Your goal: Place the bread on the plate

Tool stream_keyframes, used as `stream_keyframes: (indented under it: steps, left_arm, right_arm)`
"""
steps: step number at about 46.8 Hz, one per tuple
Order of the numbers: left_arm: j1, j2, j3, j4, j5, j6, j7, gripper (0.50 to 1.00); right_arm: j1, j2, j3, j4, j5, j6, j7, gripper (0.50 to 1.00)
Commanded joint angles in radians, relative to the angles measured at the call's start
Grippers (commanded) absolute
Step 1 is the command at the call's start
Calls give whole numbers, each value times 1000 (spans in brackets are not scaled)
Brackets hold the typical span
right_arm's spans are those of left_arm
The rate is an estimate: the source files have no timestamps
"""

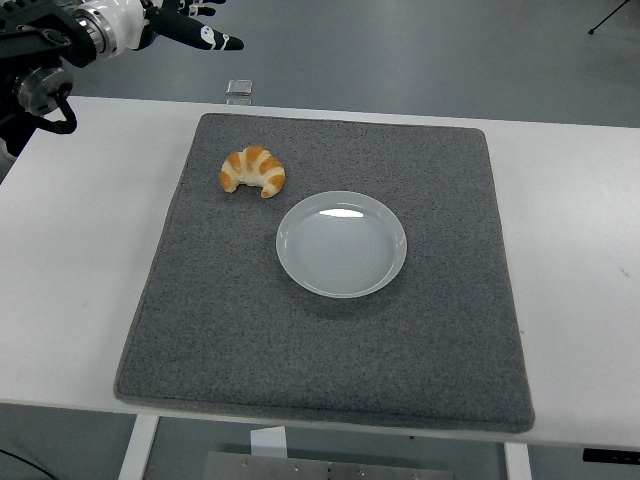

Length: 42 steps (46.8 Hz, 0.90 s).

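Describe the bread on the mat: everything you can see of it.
The bread is a small croissant, golden-brown with paler cream bands across its ridged back. It looks whole and lies flat on the grey mat, curved into a crescent with both tips pointing toward the table's near edge. It sits at the mat's far left, apart from the white plate. Nothing grips it; only the mat touches it.

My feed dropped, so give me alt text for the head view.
A croissant lies on a grey mat, just up-left of an empty white plate and not touching it. The left hand is raised at the top-left corner, fingers extended, holding nothing.
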Motion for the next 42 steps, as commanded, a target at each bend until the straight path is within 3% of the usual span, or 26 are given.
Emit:
stream_keyframes:
  steps: [1,9,17,20,27,42]
  left_arm:
    - [-20,-24,94,-1,15,-1,0,986]
    - [-23,-50,162,4,168,16,0,986]
    - [43,-56,147,7,374,175,-5,986]
    - [77,-61,113,4,389,206,-8,986]
    - [170,-107,43,7,392,222,-8,986]
    - [226,-130,39,19,392,229,-8,986]
  right_arm:
    - [0,0,-2,0,0,0,0,952]
    - [0,0,-2,0,-2,-2,0,952]
    - [2,0,-2,0,0,0,0,952]
    - [2,0,0,0,0,0,0,952]
    - [2,0,-2,0,-2,-2,0,952]
    - [2,0,-3,0,-2,-2,0,952]
